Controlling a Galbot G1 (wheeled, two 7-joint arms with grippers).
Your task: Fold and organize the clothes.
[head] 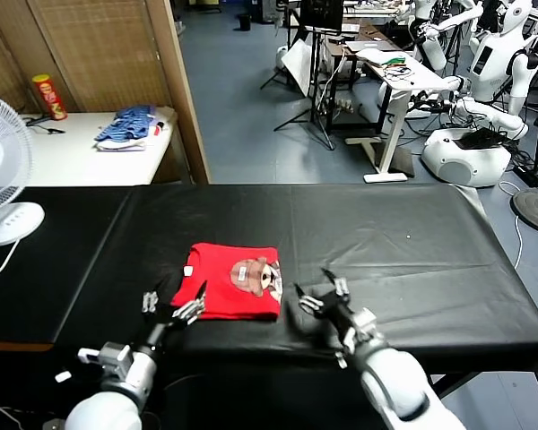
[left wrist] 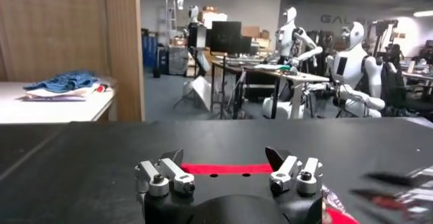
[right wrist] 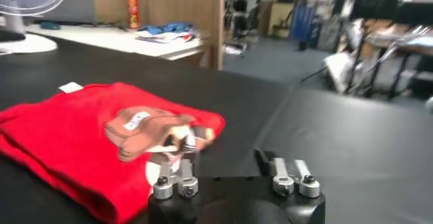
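The clothes are one red T-shirt (head: 236, 279), folded into a neat rectangle with its cartoon print facing up. It lies on the black table (head: 386, 242), toward the front. My left gripper (head: 172, 305) is open at the shirt's near left corner. In the left wrist view the gripper (left wrist: 224, 159) holds nothing, and only a red strip of the shirt (left wrist: 223, 169) shows beyond the jaws. My right gripper (head: 323, 291) is open just right of the shirt's right edge. In the right wrist view the shirt (right wrist: 67, 130) lies beside the empty gripper (right wrist: 223, 158).
A white fan (head: 0, 170) stands at the table's far left. Behind it, a white side table (head: 72, 152) carries a blue striped pile (head: 125, 125) and a red can (head: 49, 97). Desks and other robots (head: 484, 90) stand on the floor beyond.
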